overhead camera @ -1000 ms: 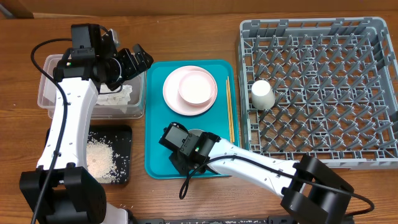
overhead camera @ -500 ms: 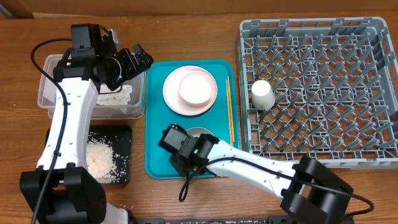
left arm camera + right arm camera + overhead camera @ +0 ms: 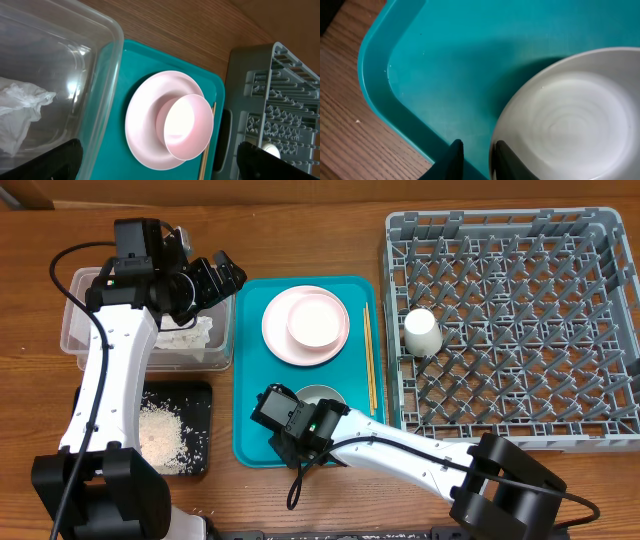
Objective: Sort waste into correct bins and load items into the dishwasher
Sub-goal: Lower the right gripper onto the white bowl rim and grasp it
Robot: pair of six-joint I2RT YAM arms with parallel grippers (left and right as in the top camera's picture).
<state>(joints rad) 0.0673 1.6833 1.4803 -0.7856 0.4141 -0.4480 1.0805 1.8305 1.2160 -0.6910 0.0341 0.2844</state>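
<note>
Partly cut off at 6 o'clock, my right gripper [image 3: 475, 152] straddles the grey-blue bowl [image 3: 570, 110] at its rim; I cannot tell whether it pinches. Left gripper [image 3: 220, 276] has its jaws spread wide.

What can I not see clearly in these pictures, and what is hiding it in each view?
- Overhead: the right arm covers most of the grey-blue bowl.
- Right wrist: the frame's edges cut off the bowl; only the tips of the right pincer show, so a grip on the rim cannot be confirmed.
- Left wrist: the tissue in the clear tub is cut off by the frame's left edge.
</note>
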